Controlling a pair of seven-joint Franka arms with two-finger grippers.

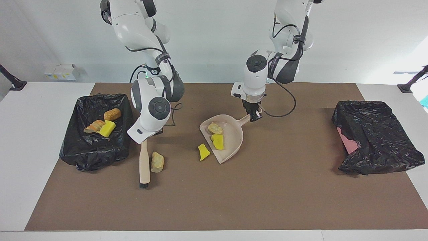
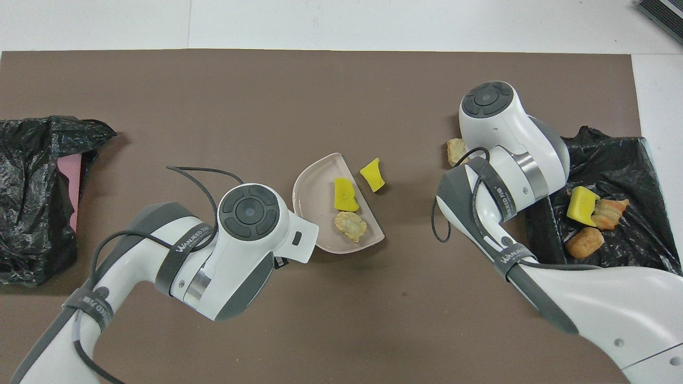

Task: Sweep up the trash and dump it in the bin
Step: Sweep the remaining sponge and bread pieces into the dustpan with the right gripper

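Left gripper [image 1: 254,115], frame centre, jaws pinching dustpan [image 1: 230,140] handle; yellow scrap [image 1: 203,152] just below-left of pan; right jaws' state unclear.

Trash: 7 scraps. 3 in lined bin [image 1: 97,134] (yellow chunk [image 1: 107,128], 2 bread pcs). 2 in dustpan [image 1: 230,142]: yellow [image 1: 218,141] + bread [image 1: 215,128], touching. Yellow chunk [image 1: 203,151] on mat just beside pan lip. Bread pc [image 1: 157,162] beside brush [image 1: 144,165].

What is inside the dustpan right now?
The dustpan holds two scraps: a yellow sponge chunk and a tan bread piece. Another yellow chunk lies on the mat just off its lip. The left hand covers the handle's end.
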